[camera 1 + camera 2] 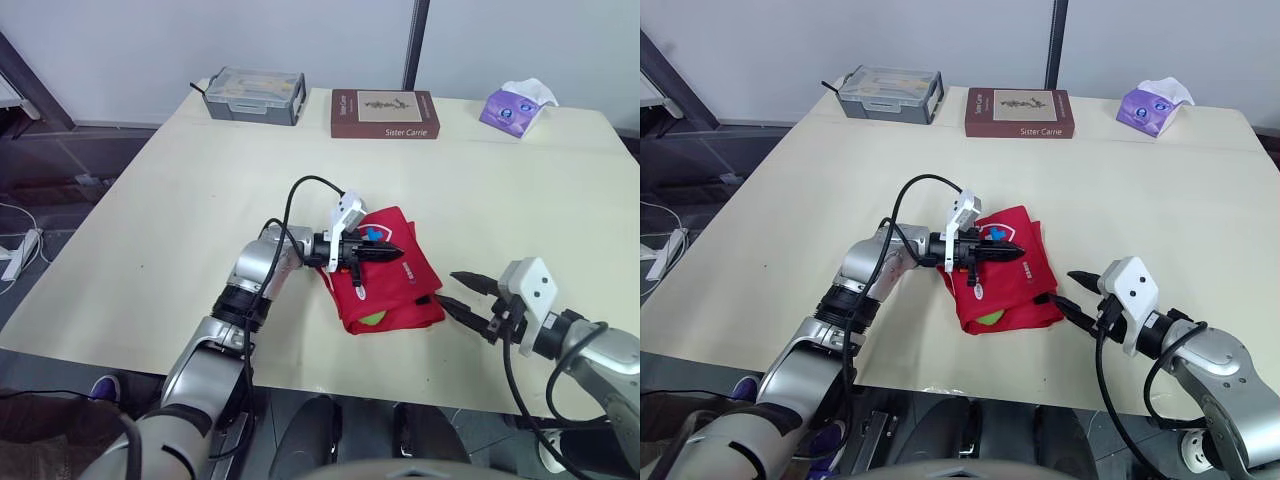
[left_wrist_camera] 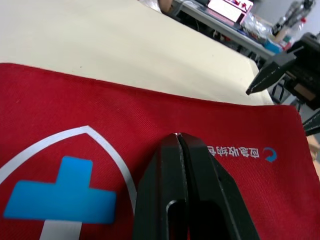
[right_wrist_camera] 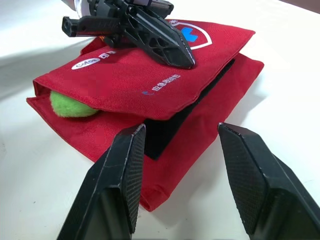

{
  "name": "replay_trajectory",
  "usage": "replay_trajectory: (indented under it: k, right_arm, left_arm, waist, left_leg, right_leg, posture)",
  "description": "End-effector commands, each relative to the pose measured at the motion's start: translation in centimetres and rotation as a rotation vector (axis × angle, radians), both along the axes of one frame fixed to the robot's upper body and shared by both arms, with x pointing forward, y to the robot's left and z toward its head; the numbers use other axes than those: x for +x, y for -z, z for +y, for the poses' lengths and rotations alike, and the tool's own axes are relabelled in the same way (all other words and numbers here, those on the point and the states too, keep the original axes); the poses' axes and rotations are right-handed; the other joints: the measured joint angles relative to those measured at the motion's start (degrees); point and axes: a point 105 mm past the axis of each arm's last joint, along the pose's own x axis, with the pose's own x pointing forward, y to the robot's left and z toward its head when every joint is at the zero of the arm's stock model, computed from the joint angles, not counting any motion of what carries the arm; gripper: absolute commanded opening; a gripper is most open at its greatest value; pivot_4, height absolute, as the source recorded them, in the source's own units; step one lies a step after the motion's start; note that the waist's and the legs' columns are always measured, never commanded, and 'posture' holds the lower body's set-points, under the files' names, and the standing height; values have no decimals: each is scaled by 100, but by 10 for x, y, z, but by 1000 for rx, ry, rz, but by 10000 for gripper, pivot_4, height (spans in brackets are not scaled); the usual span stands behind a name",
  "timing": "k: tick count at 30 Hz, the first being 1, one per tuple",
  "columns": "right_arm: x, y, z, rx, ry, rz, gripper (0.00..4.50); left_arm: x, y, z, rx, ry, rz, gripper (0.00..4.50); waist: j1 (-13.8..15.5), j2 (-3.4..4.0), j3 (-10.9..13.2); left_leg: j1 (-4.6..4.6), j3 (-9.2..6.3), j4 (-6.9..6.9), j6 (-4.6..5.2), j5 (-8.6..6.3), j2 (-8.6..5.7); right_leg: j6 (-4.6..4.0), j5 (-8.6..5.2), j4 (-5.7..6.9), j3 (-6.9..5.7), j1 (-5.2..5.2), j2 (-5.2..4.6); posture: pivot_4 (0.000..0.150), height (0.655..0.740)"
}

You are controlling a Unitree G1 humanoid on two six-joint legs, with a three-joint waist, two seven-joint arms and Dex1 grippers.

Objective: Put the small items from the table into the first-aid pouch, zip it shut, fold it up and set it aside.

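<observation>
The first-aid pouch (image 1: 392, 292) lies on the tabletop (image 1: 200, 200), folded over w/ its shield logo facing up. The left gripper (image 1: 392, 252) sits on top of the pouch, clenched w/ nothing seen between its jaws, its tip laid flat on the upper flap. That is prob. to pin the fold down so it doesn't spring open.

The right gripper (image 1: 447, 289) is just beside the pouch, on the robot's right of it. It is closing, jaws about half open & low, not touching the fabric. It looks lined up to take the edge where the two layers part.

Between those layers a black inner strip (image 3: 167, 127) shows, & a green item (image 3: 70, 106) pokes out at the pouch's side nearest the robot, so the fold isn't tidy. Whether the zip is fully shut can't be told.

Judged stage: items in, fold made, set-aside not yet done. Risk: a grab on one layer only could let the flap fall open.

Well beyond the pouch are a grey case (image 1: 255, 95), a book (image 1: 385, 113) & a tissue pack (image 1: 515, 107), none part of the job.
</observation>
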Motion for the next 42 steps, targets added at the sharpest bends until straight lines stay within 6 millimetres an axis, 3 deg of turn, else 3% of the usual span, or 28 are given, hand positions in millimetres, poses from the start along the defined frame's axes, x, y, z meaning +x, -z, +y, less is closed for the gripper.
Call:
replay_trajectory:
  k: [1,3,10,15,19,23,27,29,32,36,37,38,40,42]
  right_arm:
    - [15,13,1,-62,19,11,6564]
    - [19,23,10,-89,-12,28,1377]
    - [18,40,38,-63,-88,78,1377]
    - [10,40,50,-25,-122,83,1377]
    - [6,32,36,-12,-53,77,1377]
    - [-3,14,2,16,63,65,1377]
    - [-13,1,-6,53,88,69,1377]
    - [-14,-4,-7,88,104,80,1377]
    - [-13,-16,-3,184,109,96,1377]
    - [-11,-38,14,368,40,134,12980]
    - [-8,-39,16,386,38,156,19429]
    - [-3,-39,18,395,44,180,22586]
    - [6,-37,22,391,42,233,32399]
    - [18,-35,25,389,49,277,43181]
  left_arm:
    - [-13,34,-12,71,64,96,0]
    - [-14,33,-14,62,83,98,0]
    - [-28,40,-25,96,176,130,0]
    - [-36,65,-22,256,240,93,0]
    - [-33,83,-11,365,252,66,0]
    - [-27,96,-1,441,246,51,0]
    - [-21,108,5,501,242,20,0]
    - [-17,100,0,434,226,4,0]
    - [-8,57,-13,164,197,-34,0]
    - [-6,4,3,-70,200,-103,0]
    - [-8,-4,9,-98,201,-116,6119]
    - [-10,-11,15,-114,206,-124,7749]
    - [-15,-23,28,-132,201,-157,16929]
    - [-18,-36,43,-154,165,-177,27839]
  waist:
    - [13,4,-7]
    - [22,6,-9]
    - [39,11,-21]
    - [39,13,-69]
    - [47,14,-97]
    - [126,14,-128]
    - [115,-6,-204]
    - [115,-5,-230]
    - [112,2,-241]
    - [20,41,-186]
    - [-14,43,-163]
    - [-25,45,-150]
    - [-44,44,-127]
    - [-62,52,-104]
  left_leg:
    - [0,-3,2,1,0,0]
    - [-1,-9,2,1,0,-2]
    - [-1,-28,4,5,-3,-13]
    - [13,-33,2,11,-7,-15]
    - [75,-29,-6,34,-24,-24]
    - [86,-37,-5,42,-32,-29]
    - [94,-39,-4,53,-39,-34]
    - [110,-43,-4,57,-43,-31]
    - [127,-48,-5,58,-46,-28]
    - [89,-48,-4,58,-46,-28]
    - [75,-47,-4,58,-45,-28]
    - [60,-45,-5,58,-45,-30]
    - [27,-45,-1,57,-43,-31]
    - [-6,-45,2,55,-41,-30]
  right_leg:
    - [-3,-2,-6,-5,5,0]
    - [0,0,-6,-8,7,-2]
    - [7,-3,-8,-14,19,-4]
    - [13,-8,-12,-18,36,-5]
    - [6,-38,-18,-15,93,-16]
    - [9,-48,-21,-14,108,-23]
    - [12,-50,-34,-7,121,-26]
    - [23,-57,-39,-10,138,-29]
    - [40,-69,-44,-16,158,-40]
    - [16,-53,-41,-21,121,-72]
    - [14,-52,-35,-20,112,-72]
    - [14,-50,-26,-16,91,-73]
    - [29,-36,-14,-13,54,-72]
    - [25,-29,-9,-14,17,-68]
  posture:
    - [1500,7400]
    - [1500,7400]
    - [1500,7400]
    - [1500,7400]
    - [1500,7400]
    - [1500,7400]
    - [1500,7400]
    - [1500,7400]
    - [1500,7400]
    - [1500,7400]
    - [1500,7400]
    - [1500,7400]
    - [1500,7400]
    - [1500,7400]
